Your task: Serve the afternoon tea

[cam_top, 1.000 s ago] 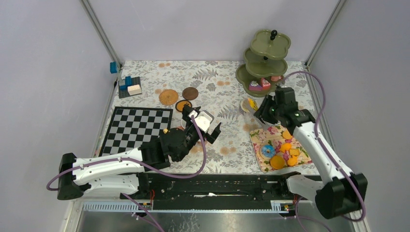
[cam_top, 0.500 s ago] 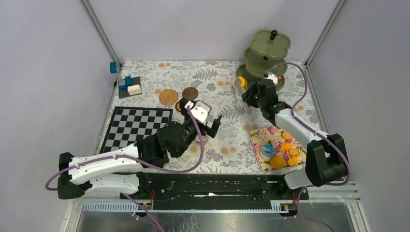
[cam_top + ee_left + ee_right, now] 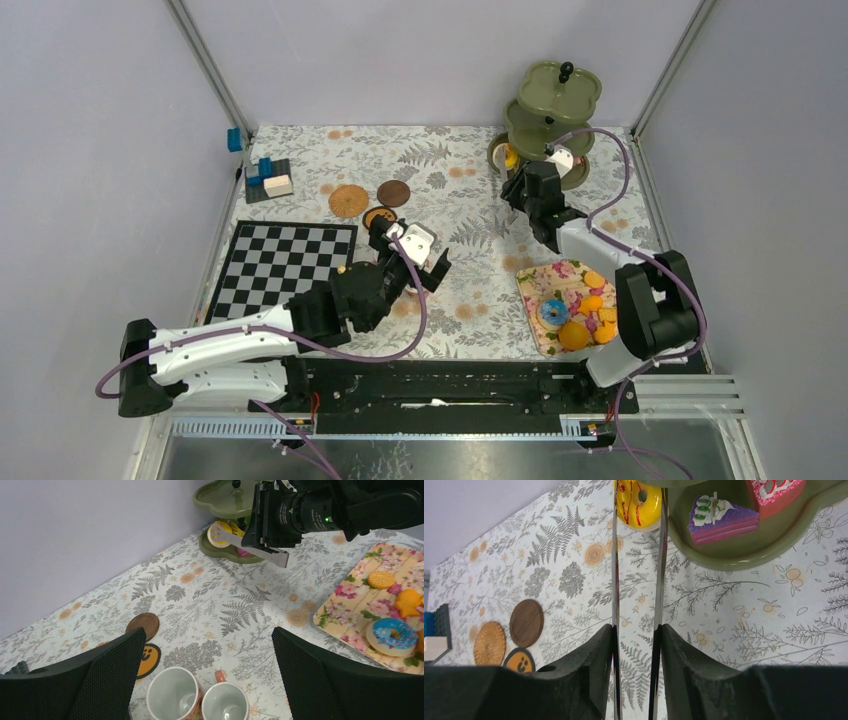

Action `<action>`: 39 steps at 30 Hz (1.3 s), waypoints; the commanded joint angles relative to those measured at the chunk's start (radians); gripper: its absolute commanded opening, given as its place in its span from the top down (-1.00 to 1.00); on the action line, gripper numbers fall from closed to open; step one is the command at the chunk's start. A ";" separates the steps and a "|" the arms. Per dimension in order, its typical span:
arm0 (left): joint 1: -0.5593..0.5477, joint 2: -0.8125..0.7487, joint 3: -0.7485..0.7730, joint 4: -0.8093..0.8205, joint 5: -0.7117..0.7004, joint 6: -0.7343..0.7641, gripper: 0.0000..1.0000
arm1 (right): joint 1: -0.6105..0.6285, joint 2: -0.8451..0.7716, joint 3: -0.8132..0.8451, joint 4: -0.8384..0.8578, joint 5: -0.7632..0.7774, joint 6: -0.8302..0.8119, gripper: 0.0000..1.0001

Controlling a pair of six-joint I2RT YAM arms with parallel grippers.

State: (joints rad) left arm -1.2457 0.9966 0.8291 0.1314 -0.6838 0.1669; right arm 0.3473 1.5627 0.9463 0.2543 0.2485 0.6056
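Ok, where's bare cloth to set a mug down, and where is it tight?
Bare cloth lies between the coasters and the stand, and between the two mugs and the floral tray. Tight: the stand's bottom tier, where the right gripper holds tongs with a yellow donut.

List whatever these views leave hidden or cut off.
- Top view: the mugs sit mostly hidden under the left claw.
- Left wrist view: the bottom edge clips both mugs.
- Right wrist view: the top edge clips the yellow donut and pink cake.
- Top view: upper tiers and the right arm cover the stand's bottom tier.
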 commanded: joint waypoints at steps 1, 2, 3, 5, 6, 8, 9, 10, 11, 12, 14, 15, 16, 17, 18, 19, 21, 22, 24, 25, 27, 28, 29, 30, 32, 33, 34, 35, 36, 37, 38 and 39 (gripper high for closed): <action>0.002 -0.036 -0.021 0.091 -0.041 0.041 -0.98 | 0.009 0.066 0.076 0.092 0.076 0.016 0.28; 0.002 -0.036 -0.023 0.094 -0.042 0.043 -0.98 | 0.009 0.081 0.088 0.094 0.075 0.020 0.28; 0.002 -0.036 -0.025 0.096 -0.044 0.044 -0.98 | 0.009 0.096 0.094 0.099 0.075 0.025 0.28; 0.002 -0.039 -0.035 0.106 -0.046 0.050 -0.98 | 0.009 0.123 0.103 0.105 0.085 0.033 0.27; 0.002 -0.041 -0.041 0.113 -0.047 0.053 -0.98 | 0.009 0.133 0.107 0.106 0.091 0.034 0.27; 0.002 -0.042 -0.050 0.122 -0.050 0.058 -0.98 | 0.009 0.151 0.113 0.107 0.114 0.032 0.26; 0.002 -0.042 -0.053 0.124 -0.051 0.061 -0.98 | 0.009 0.160 0.114 0.107 0.124 0.030 0.25; 0.002 -0.042 -0.054 0.123 -0.051 0.062 -0.98 | 0.009 0.166 0.114 0.107 0.133 0.027 0.25; 0.002 -0.042 -0.054 0.124 -0.052 0.063 -0.98 | 0.009 0.173 0.114 0.108 0.142 0.024 0.24; 0.002 -0.042 -0.056 0.126 -0.052 0.064 -0.98 | 0.009 0.178 0.117 0.103 0.152 0.021 0.23; 0.002 -0.043 -0.059 0.130 -0.051 0.065 -0.98 | 0.009 0.192 0.126 0.095 0.163 0.014 0.22; 0.002 -0.043 -0.060 0.130 -0.048 0.064 -0.98 | 0.009 0.200 0.131 0.096 0.164 0.009 0.22; 0.001 -0.044 -0.060 0.129 -0.045 0.061 -0.98 | 0.009 0.210 0.136 0.096 0.165 0.005 0.21; 0.002 -0.043 -0.059 0.126 -0.041 0.058 -0.98 | 0.010 0.218 0.138 0.101 0.169 0.002 0.21; 0.002 -0.043 -0.059 0.124 -0.039 0.056 -0.98 | 0.009 0.225 0.140 0.107 0.173 0.001 0.20; 0.002 -0.042 -0.058 0.123 -0.038 0.056 -0.98 | 0.009 0.234 0.143 0.108 0.180 -0.002 0.20; 0.002 -0.042 -0.058 0.122 -0.037 0.054 -0.98 | 0.009 0.252 0.160 0.104 0.189 -0.010 0.19; 0.002 -0.042 -0.058 0.122 -0.037 0.054 -0.98 | 0.009 0.259 0.165 0.102 0.192 -0.014 0.19; 0.002 -0.043 -0.058 0.122 -0.037 0.054 -0.98 | 0.009 0.270 0.178 0.093 0.202 -0.019 0.17; 0.002 -0.043 -0.058 0.120 -0.037 0.054 -0.98 | 0.009 0.274 0.186 0.083 0.210 -0.020 0.16; 0.002 -0.044 -0.056 0.119 -0.036 0.053 -0.98 | 0.009 0.278 0.200 0.053 0.224 -0.014 0.14; 0.002 -0.044 -0.056 0.119 -0.034 0.052 -0.98 | 0.009 0.277 0.201 0.047 0.225 -0.013 0.11; 0.002 -0.043 -0.055 0.117 -0.032 0.050 -0.98 | 0.010 0.274 0.198 0.047 0.225 -0.011 0.07; 0.002 -0.043 -0.054 0.115 -0.029 0.047 -0.98 | 0.009 0.271 0.195 0.047 0.223 -0.011 0.02; 0.002 -0.040 -0.052 0.111 -0.024 0.044 -0.98 | 0.009 0.267 0.191 0.048 0.215 -0.019 -0.04; 0.002 -0.040 -0.050 0.108 -0.021 0.041 -0.98 | 0.009 0.266 0.192 0.047 0.204 -0.026 -0.06; 0.002 -0.038 -0.049 0.104 -0.020 0.039 -0.98 | 0.009 0.264 0.192 0.048 0.195 -0.031 -0.07; 0.002 -0.037 -0.048 0.102 -0.019 0.037 -0.98 | 0.009 0.262 0.191 0.049 0.188 -0.034 -0.07; 0.002 -0.036 -0.047 0.102 -0.020 0.036 -0.98 | 0.009 0.260 0.191 0.052 0.183 -0.039 -0.07; 0.002 -0.036 -0.047 0.102 -0.019 0.036 -0.98 | 0.009 0.259 0.190 0.054 0.179 -0.043 -0.07; 0.002 -0.036 -0.047 0.102 -0.019 0.036 -0.98 | 0.009 0.258 0.189 0.055 0.178 -0.045 -0.06; 0.002 -0.035 -0.045 0.101 -0.019 0.034 -0.98 | 0.009 0.257 0.188 0.055 0.178 -0.046 -0.06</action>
State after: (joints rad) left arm -1.2457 0.9703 0.7742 0.2039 -0.7105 0.2123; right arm 0.3504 1.8378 1.1004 0.2848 0.4065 0.5842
